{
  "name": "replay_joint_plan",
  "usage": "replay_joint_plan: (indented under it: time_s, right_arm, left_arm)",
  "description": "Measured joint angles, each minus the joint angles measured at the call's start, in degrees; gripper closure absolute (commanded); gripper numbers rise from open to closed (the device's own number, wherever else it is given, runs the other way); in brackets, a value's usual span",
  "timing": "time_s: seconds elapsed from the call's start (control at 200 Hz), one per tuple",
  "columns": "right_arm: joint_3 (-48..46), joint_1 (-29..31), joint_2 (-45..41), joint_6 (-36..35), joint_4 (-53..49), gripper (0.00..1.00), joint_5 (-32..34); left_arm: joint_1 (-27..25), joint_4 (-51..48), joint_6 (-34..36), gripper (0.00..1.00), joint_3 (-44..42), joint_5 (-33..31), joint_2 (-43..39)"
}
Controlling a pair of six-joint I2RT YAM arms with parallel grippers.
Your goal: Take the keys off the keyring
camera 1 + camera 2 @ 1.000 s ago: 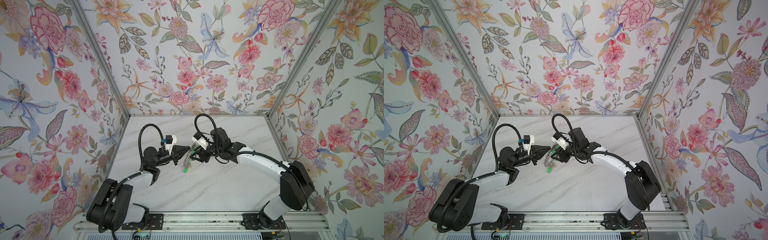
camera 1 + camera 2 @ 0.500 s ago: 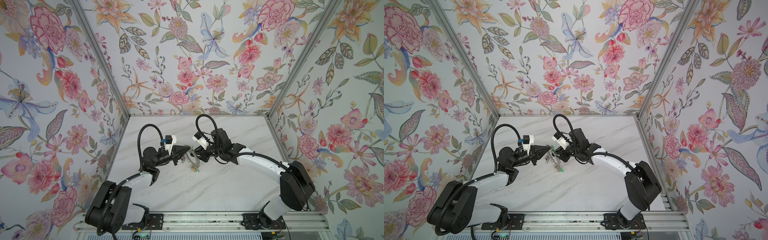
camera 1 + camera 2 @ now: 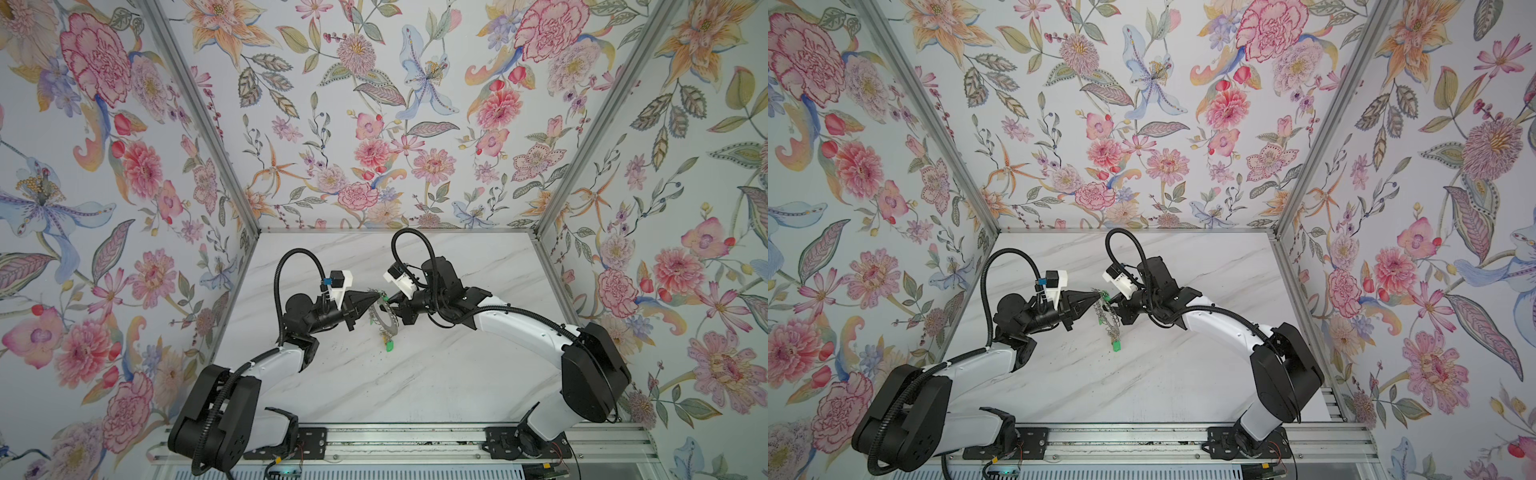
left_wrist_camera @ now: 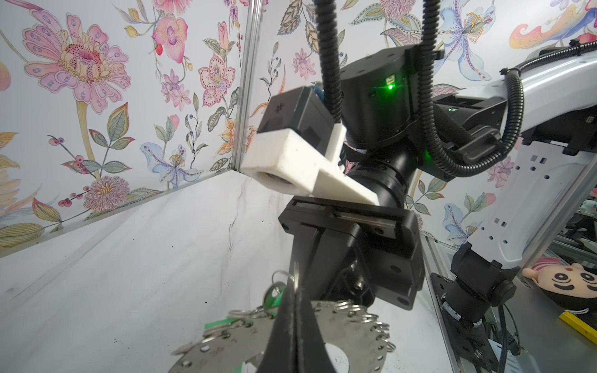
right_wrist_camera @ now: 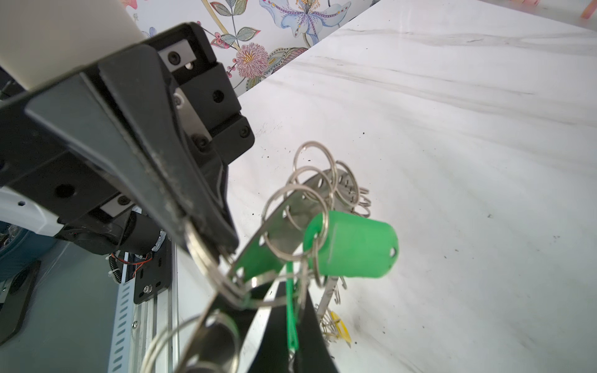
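Closing within the last second, right gripper [image 3: 392, 300] now pinches a green key [image 5: 290, 310] atop the keyring [image 3: 384, 319]; left gripper [image 3: 376, 295] clamps a rim loop [image 5: 206, 261], steadying it above the table [image 3: 457, 374] for a pull.

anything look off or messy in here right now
Nothing broken. The keyring hangs tilted over the table, the left end effector shut on its rim, the right end effector shut on a green tag. Dark specks litter the marble beneath.
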Motion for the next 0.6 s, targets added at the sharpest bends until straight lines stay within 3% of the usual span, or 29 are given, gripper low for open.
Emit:
replay_joint_plan:
  time_s: [0.601]
  right_arm:
    - [0.0, 1.3, 0.1, -2.9, -2.4, 1.0, -3.0]
  left_arm:
    - [0.1, -1.3, 0.4, 1.0, -0.1, -0.4, -1.1]
